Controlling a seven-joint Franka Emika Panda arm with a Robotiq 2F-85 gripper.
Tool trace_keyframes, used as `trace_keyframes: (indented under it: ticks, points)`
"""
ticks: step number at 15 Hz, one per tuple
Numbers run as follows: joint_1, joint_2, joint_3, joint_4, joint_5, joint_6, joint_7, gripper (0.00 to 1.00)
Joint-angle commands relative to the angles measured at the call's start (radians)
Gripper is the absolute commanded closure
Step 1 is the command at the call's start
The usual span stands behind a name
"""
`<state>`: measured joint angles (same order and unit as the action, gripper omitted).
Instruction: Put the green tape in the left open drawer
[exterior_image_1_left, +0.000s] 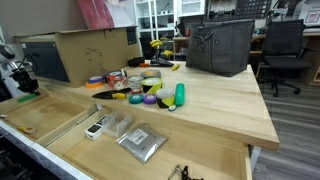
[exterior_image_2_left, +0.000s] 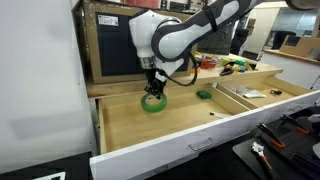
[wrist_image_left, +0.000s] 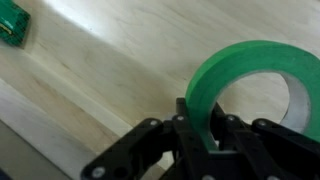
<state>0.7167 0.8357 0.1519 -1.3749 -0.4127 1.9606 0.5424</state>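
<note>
Panda arm's pincer (exterior_image_2_left: 153, 95) clamps onto the wall of the green tape (exterior_image_2_left: 150, 108), holding the ring low inside the left open drawer (exterior_image_2_left: 135, 130) - whether it touches the plywood floor cannot be told. 1 small green item (exterior_image_2_left: 204, 95) lies apart, by the drawer's far side.

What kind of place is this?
Most likely a workshop or lab: a wooden workbench with a wide open drawer, tape rolls on its top, and an office chair behind.
</note>
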Motion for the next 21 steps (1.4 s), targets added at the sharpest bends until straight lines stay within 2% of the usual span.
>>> trace_keyframes:
  ticks: [1, 6, 10, 11, 21]
  points:
    - [0.076, 0.094, -0.025, 0.154, 0.024, -0.072, -0.078, 0.94]
    - [0.159, 0.171, -0.031, 0.272, 0.046, -0.111, -0.149, 0.94]
    - [0.206, 0.211, -0.054, 0.3, 0.045, -0.119, -0.189, 0.94]
    - [0.195, 0.219, -0.029, 0.292, 0.011, -0.114, -0.186, 0.94]
    - [0.259, 0.282, -0.014, 0.324, -0.029, -0.102, -0.261, 0.94]
